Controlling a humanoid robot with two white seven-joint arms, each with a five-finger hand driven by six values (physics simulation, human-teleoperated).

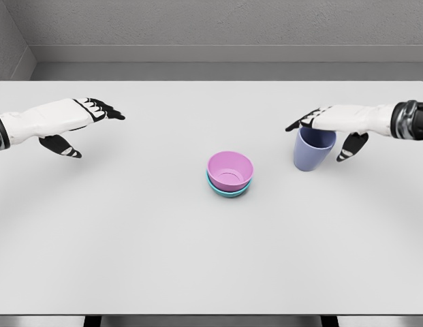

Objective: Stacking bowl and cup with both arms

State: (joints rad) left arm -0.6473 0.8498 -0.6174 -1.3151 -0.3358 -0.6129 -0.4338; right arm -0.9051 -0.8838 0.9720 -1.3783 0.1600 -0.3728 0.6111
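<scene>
Two bowls already nested: pink bowl sits inside teal bowl, mid-table. Head view only.

Blue cup stands upright, just right of the pink bowl, apart from it, mouth up, long axis vertical. Right hand lies directly over the cup rim, fingers extended across it toward the bowl, thumb hanging beside the right wall; not closed on it, contact cannot be confirmed.

Left hand hovers well left of the pink bowl, fingers spread, holding nothing.

Judgement: cup is the remaining piece; right hand far nearer. Cup needs carrying leftward onto the pink bowl
</scene>
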